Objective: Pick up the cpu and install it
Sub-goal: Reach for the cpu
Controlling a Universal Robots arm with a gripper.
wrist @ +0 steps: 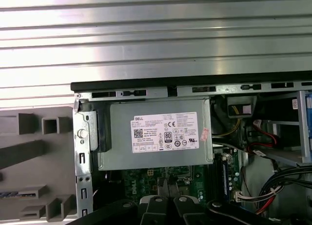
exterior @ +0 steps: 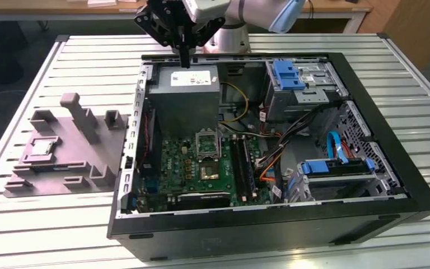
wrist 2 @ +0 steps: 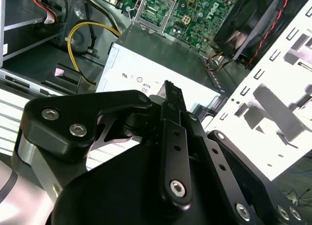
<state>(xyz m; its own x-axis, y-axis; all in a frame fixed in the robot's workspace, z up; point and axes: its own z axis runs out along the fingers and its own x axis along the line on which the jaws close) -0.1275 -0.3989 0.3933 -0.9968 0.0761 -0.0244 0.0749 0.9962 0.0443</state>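
The cpu [exterior: 42, 147], a small silver square, lies in a recess of the grey moulded fixture [exterior: 88, 162] on the table, at the exterior view's left. My gripper [exterior: 185, 63] hangs over the far edge of the open computer case, above the grey power supply [exterior: 187, 84], well away from the cpu. Its fingers [wrist 2: 171, 95] are pressed together with nothing between them. In the first wrist view the fingertips [wrist: 167, 185] point over the power supply [wrist: 161, 132]. The green motherboard [exterior: 181, 165] lies in the case with its metal socket frame [exterior: 208, 143] near the middle.
The black case [exterior: 275, 224] holds blue drive brackets [exterior: 288, 75], cable bundles [exterior: 290, 134] and a yellow cable [wrist 2: 80, 37]. The slatted metal table [exterior: 51, 224] surrounds it. The fixture's upright posts [exterior: 76, 112] rise beside the cpu. A wooden desk [exterior: 88, 7] stands behind.
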